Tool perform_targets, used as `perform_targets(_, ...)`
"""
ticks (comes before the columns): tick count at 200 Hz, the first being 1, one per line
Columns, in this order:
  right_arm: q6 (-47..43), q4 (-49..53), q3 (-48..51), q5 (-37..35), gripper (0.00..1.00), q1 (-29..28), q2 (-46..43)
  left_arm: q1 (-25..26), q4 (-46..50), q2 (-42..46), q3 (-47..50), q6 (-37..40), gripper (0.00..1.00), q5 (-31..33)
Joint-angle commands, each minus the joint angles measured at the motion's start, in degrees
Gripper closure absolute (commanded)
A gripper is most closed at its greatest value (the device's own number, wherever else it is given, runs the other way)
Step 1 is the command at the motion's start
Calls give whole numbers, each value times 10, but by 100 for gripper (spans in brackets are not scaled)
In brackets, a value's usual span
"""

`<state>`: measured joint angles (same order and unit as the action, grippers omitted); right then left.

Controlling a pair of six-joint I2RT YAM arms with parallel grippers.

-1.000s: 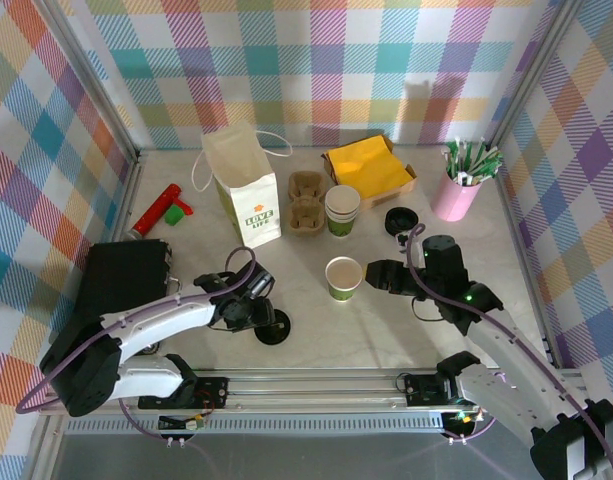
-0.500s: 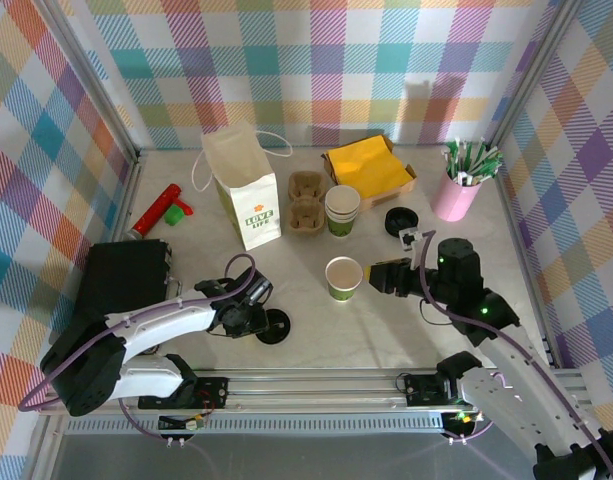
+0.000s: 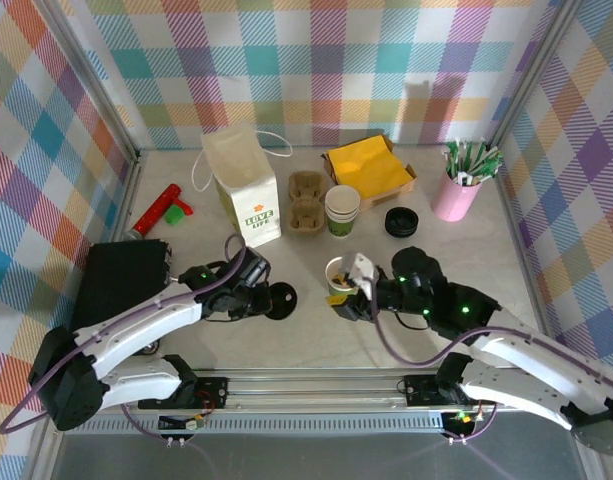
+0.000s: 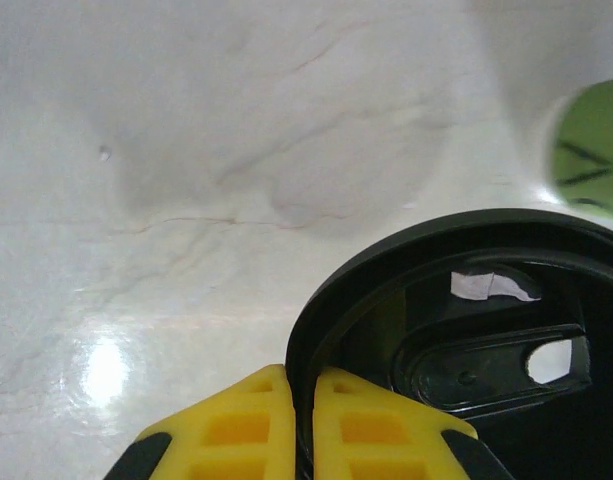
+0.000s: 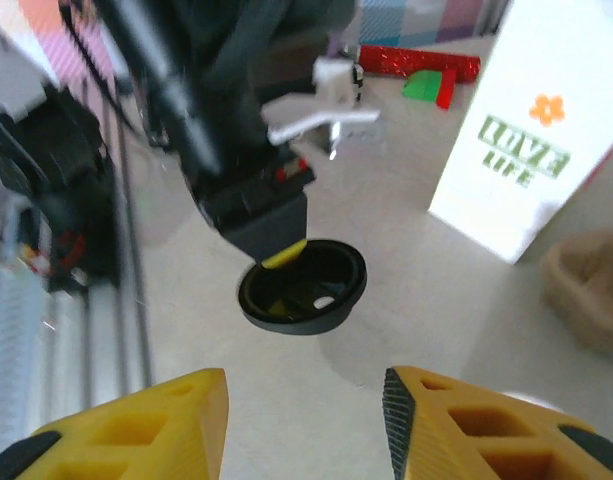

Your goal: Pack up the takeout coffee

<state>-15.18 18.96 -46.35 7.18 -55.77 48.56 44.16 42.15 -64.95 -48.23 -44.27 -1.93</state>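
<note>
The black lid [image 3: 282, 298] hangs tilted just above the table, and my left gripper [image 3: 261, 299] is shut on its rim. In the left wrist view the yellow fingertips [image 4: 248, 425] pinch the lid [image 4: 466, 340] edge, with my left gripper [image 4: 303, 400] low in the frame and the green cup [image 4: 591, 150] blurred at upper right. The cream and green cup [image 3: 336, 268] stands open just right of the lid. My right gripper [image 3: 344, 298] hovers well above the cup, open and empty, hiding its lower band. In the right wrist view, my right gripper [image 5: 306, 415] faces the lid [image 5: 304, 285].
A white paper bag [image 3: 248, 190], cardboard cup carrier [image 3: 306, 200] and stack of cups [image 3: 342, 210] stand behind. A box of yellow napkins [image 3: 371, 168], a second black lid [image 3: 400, 221] and a pink cup [image 3: 456, 195] are back right. A black case [image 3: 121, 280] lies left.
My left gripper shut on the lid and lifted it up. My right arm swung left, from the cup's right side to above it.
</note>
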Motion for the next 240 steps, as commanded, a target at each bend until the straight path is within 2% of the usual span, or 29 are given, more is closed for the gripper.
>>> perform_targets(1, -222, -27, -27, -65, 53, -32, 30, 1, 109, 13, -71, 39, 91, -15)
perform_targets(25, -348, -62, -29, -62, 52, -50, 60, 1, 191, -10, -156, 69, 91, -50)
perform_targets(50, -394, -82, -39, -60, 52, -52, 75, 1, 250, -27, -217, 81, 92, -76)
perform_targets(82, -450, -79, -37, -49, 51, -53, 73, 1, 244, -27, -238, 73, 92, -124)
perform_targets(139, -478, -54, -56, -23, 53, -54, 88, 1, 237, -34, -249, 71, 92, -145)
perform_targets(240, -492, -26, -84, 9, 64, -61, 121, 1, 231, -38, -249, 72, 93, -160)
